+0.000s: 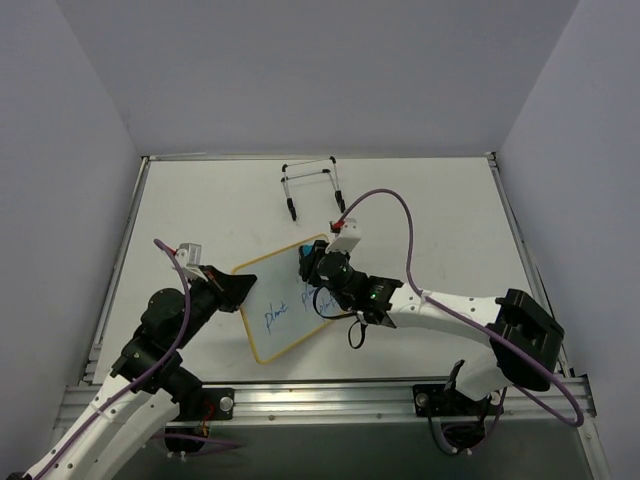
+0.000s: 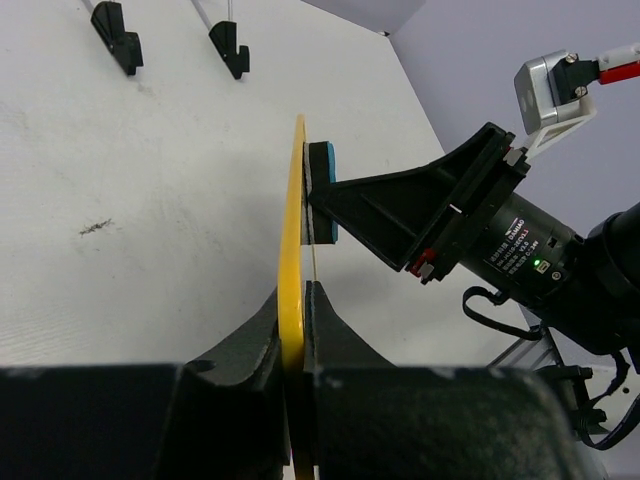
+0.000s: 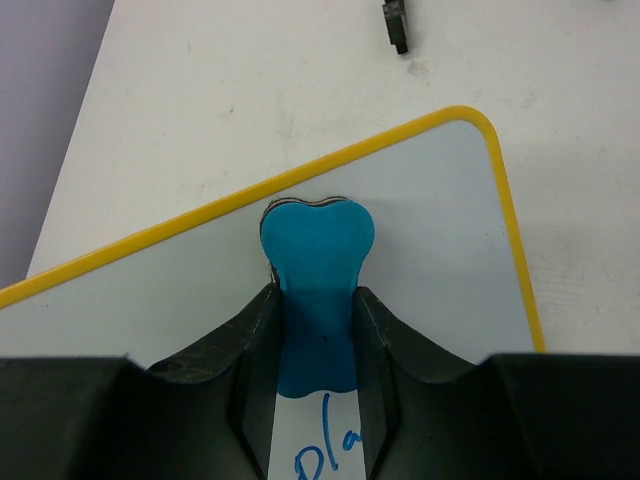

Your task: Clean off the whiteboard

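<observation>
Mid-frame in the top view, the whiteboard (image 1: 285,310) was pinched at its left edge by the left gripper (image 1: 243,288), while the right gripper (image 1: 308,266) clamped the eraser (image 3: 318,250) against its upper corner; firm, even strokes toward the blue writing (image 1: 277,313) seemed best.

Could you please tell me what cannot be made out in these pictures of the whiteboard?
- Handwriting: partly under the right gripper in the top view; cut off by its fingers and bottom edge in the right wrist view.
- Whiteboard face: edge-on in the left wrist view.
- Wire stand: only feet show in the wrist views.
</observation>
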You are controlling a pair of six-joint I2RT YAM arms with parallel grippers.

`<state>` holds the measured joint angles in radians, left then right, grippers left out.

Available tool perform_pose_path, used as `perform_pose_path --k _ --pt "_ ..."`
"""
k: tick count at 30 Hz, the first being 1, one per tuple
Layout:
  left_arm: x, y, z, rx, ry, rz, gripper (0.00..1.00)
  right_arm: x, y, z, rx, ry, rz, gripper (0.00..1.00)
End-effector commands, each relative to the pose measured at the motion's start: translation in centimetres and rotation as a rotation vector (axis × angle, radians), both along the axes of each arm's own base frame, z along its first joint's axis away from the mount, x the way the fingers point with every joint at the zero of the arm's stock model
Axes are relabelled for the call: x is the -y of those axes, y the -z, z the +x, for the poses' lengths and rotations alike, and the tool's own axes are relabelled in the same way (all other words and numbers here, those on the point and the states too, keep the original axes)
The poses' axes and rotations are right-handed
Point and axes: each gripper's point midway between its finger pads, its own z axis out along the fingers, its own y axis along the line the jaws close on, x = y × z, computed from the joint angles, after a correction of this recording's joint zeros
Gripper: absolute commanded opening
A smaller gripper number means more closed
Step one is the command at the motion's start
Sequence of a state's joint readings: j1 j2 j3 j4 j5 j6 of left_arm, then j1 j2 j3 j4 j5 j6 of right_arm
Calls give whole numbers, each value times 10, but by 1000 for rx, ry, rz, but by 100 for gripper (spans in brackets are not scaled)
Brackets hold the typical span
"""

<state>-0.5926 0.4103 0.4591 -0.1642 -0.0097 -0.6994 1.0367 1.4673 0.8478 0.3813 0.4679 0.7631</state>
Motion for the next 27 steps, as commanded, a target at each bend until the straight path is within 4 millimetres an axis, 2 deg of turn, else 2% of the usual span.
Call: perform_pose_path --k 1,6,9,12,15,16,17,19,20,27 --pt "36 -39 -35 127 289 -29 2 -40 20 -40 -28 -357 -48 0" --pt "38 -41 -34 127 299 -11 2 -84 -22 -80 50 -487 20 0" --pt "39 -42 -33 133 304 -9 2 -95 -32 -92 45 -507 54 0" --pt "41 -43 -34 134 313 -9 2 -94 -31 -94 43 -526 49 0" --pt "43 -46 -36 129 335 -5 2 -69 -11 -78 12 -478 -3 0" --pt "44 -49 -37 133 346 -4 2 -52 6 -68 -21 -475 -16 0" --pt "46 -50 -40 134 365 0 2 -43 7 -60 -21 -464 -9 0" --pt "49 -47 -40 122 381 7 2 -25 19 -48 -34 -436 -50 0" --pt "51 -47 -41 122 396 4 2 -10 28 -35 -52 -407 -62 0" --pt "54 -47 -41 108 413 17 2 27 61 3 -121 -359 -79 0"
